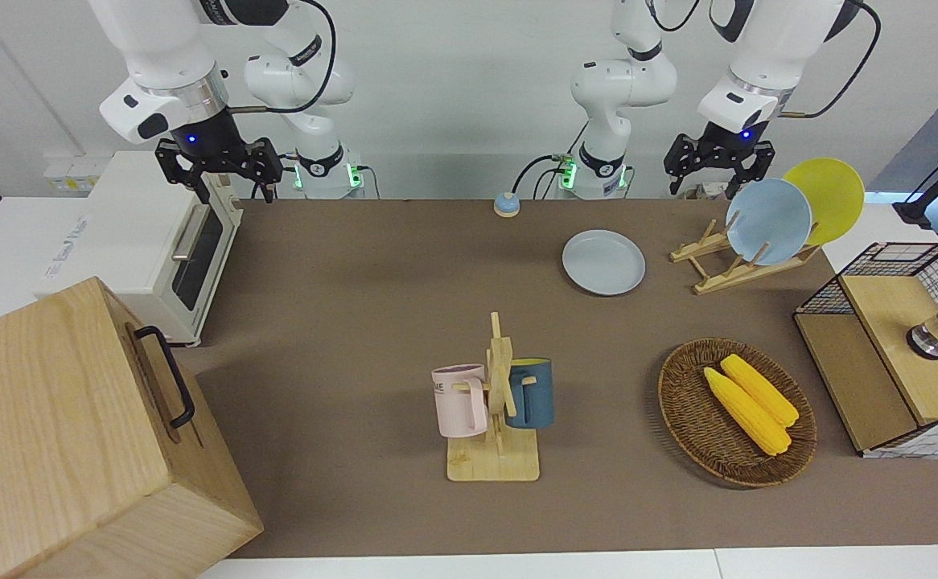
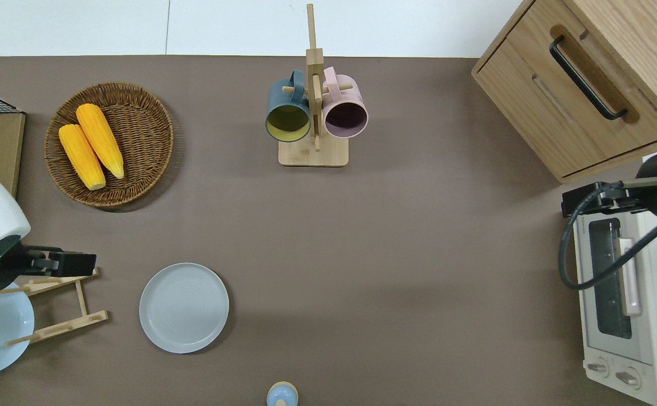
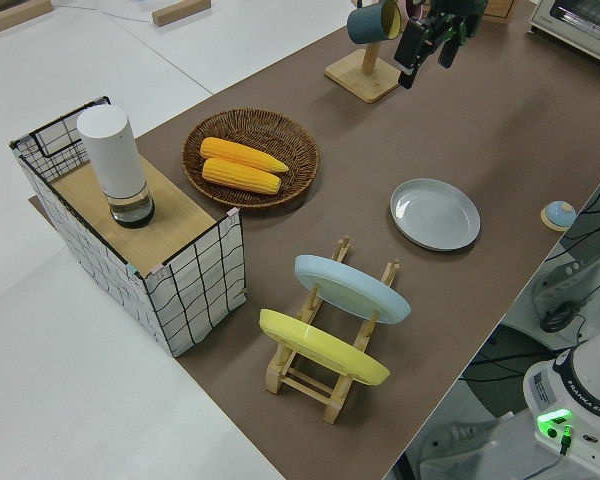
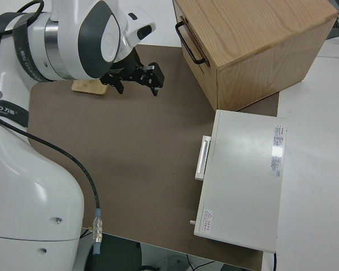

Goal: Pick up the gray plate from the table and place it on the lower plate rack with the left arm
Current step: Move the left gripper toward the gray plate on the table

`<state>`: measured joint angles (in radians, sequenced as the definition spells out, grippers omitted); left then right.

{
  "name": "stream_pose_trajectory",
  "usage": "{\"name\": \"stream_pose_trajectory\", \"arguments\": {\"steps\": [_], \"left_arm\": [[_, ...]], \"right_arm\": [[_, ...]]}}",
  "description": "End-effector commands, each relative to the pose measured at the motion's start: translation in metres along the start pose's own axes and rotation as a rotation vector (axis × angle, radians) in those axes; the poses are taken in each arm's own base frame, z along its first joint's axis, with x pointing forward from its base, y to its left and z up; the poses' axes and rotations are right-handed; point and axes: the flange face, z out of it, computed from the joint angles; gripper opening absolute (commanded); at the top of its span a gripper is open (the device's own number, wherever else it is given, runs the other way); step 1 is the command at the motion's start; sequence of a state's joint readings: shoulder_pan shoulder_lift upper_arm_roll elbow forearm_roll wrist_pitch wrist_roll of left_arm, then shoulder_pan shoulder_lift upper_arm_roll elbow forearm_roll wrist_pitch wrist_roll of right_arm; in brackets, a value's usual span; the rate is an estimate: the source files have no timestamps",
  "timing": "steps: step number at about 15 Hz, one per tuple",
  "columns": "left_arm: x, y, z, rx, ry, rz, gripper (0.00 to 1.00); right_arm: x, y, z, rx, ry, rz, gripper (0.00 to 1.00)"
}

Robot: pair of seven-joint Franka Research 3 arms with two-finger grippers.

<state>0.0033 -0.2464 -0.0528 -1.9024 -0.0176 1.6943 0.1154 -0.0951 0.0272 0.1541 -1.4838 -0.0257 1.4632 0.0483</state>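
Looking across the wide brown tabletop (image 2: pixel 396 237), I see the gray plate (image 2: pixel 184 308) lying flat on it, rim up, just beside the wooden plate rack (image 2: pixel 58 307) and a little more toward the middle of the tabletop. The rack already carries a light blue plate (image 1: pixel 768 221) and a yellow plate (image 1: pixel 824 190) in its upper slots, so the low slots stand free. My left tool (image 1: pixel 718 165) hangs in the air over the rack, empty, its two fingers spread apart. The right arm is parked, its tool (image 1: pixel 220 169) also spread and empty.

I judge the plate to be stiff, smooth and glazed, so likely slippery, and breakable if dropped or knocked against the pegs. It looks light enough for one tool. Lying flat, it offers only its raised rim, so I would pinch that rim at the edge nearest the rack, one finger inside, one outside.
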Motion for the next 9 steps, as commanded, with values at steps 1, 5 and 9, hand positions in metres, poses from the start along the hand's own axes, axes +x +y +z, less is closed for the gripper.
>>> {"name": "stream_pose_trajectory", "arguments": {"steps": [1, 5, 9], "left_arm": [[-0.0022, 0.0007, 0.0093, 0.018, -0.025, -0.060, 1.00], [-0.0047, -0.0006, 0.0133, 0.018, -0.030, -0.070, 1.00], [-0.0075, 0.0006, 0.0147, 0.016, -0.039, -0.070, 1.00]], "right_arm": [[-0.0001, -0.0006, -0.0008, 0.003, -0.003, 0.003, 0.983], [-0.0001, -0.0006, -0.0008, 0.003, -0.003, 0.003, 0.983], [-0.0001, -0.0006, -0.0008, 0.003, -0.003, 0.003, 0.983]]}}
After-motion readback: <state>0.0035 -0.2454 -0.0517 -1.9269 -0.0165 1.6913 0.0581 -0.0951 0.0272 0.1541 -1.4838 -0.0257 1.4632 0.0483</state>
